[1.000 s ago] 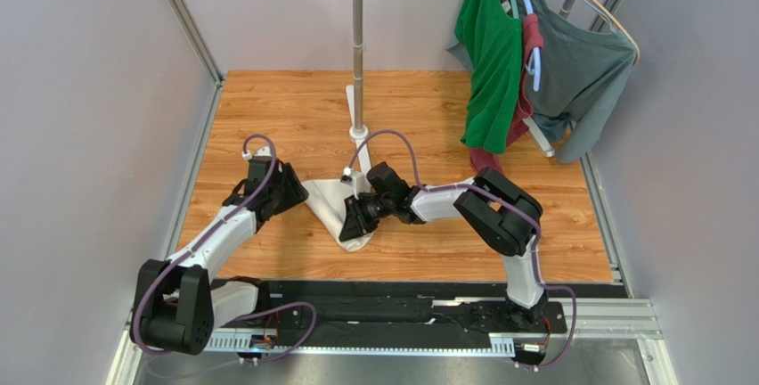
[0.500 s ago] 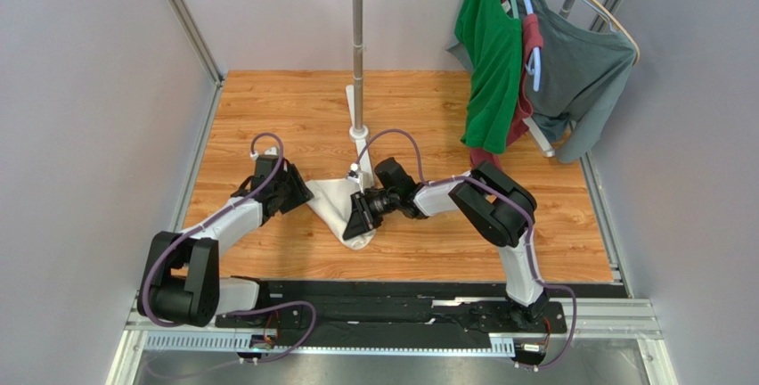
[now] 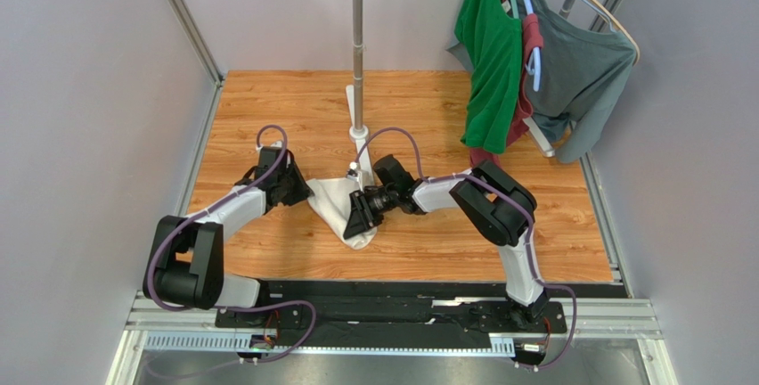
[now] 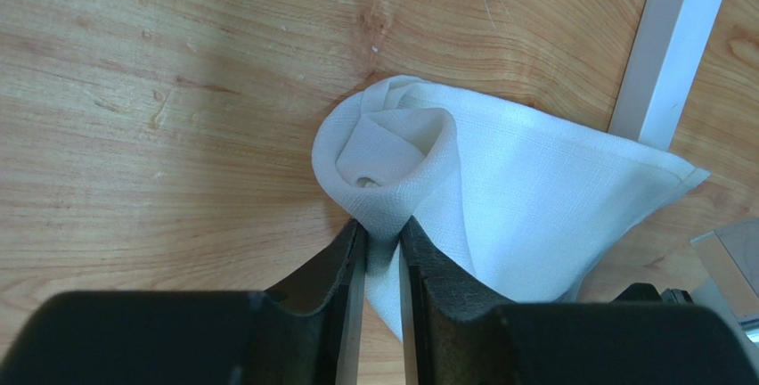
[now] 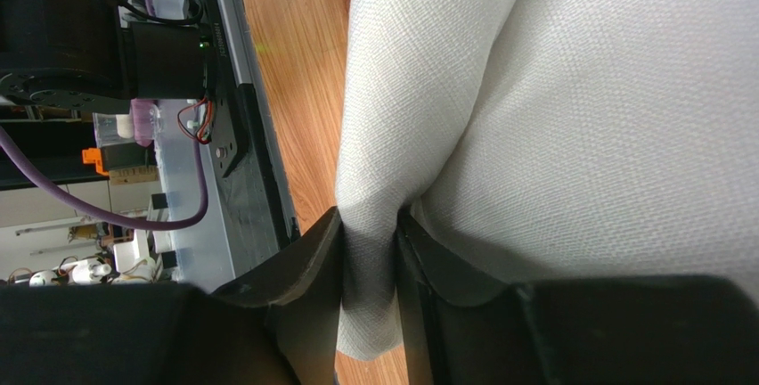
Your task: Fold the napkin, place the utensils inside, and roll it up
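Observation:
The white napkin (image 3: 340, 208) lies folded into a rough triangle on the wooden table, between my two grippers. Its left end is curled into a loose roll (image 4: 392, 149). My left gripper (image 3: 304, 194) is at that left end, and in the left wrist view it (image 4: 381, 235) is shut on a fold of cloth just below the roll. At the napkin's right edge, my right gripper (image 3: 360, 217) pinches a hanging fold of the cloth (image 5: 369, 233) between its jaws. The utensils are hidden.
The white pole stand (image 3: 358, 91) rises just behind the napkin, and its base bar (image 4: 670, 46) runs beside the cloth. A green shirt (image 3: 490, 55) and a grey shirt (image 3: 583, 69) hang at the back right. The black base rail (image 5: 245, 126) lies near my right gripper.
My left gripper has moved right to the napkin's left end and closed on the cloth. The right gripper has stayed at the napkin's right edge.

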Controlling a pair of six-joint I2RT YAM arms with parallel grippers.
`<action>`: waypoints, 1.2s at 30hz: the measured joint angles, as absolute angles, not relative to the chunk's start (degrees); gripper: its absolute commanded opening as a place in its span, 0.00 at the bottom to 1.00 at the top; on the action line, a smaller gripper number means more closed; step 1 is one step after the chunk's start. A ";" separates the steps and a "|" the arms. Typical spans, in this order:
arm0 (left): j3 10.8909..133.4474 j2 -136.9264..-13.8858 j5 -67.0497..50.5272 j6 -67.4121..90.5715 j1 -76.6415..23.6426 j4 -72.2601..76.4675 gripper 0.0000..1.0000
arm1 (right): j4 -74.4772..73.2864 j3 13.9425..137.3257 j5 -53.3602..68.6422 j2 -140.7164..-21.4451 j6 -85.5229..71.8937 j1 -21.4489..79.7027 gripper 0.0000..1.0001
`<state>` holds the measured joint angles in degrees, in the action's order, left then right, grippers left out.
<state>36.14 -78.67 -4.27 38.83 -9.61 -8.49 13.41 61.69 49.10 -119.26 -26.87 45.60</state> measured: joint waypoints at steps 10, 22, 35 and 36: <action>37.43 -79.37 -4.29 37.95 -9.61 -10.15 0.20 | -3.16 64.95 42.33 -112.92 -20.91 45.56 0.68; 38.92 -80.47 -4.38 36.93 -9.61 -11.33 0.20 | -13.85 67.92 23.49 -102.94 -13.87 51.24 0.69; 38.96 -80.49 -4.43 36.88 -9.61 -11.51 0.20 | -12.36 75.57 13.63 -108.14 -8.05 57.76 0.66; 38.96 -80.49 -4.45 36.86 -9.61 -11.49 0.20 | -12.40 75.92 13.34 -108.84 -7.70 57.71 0.66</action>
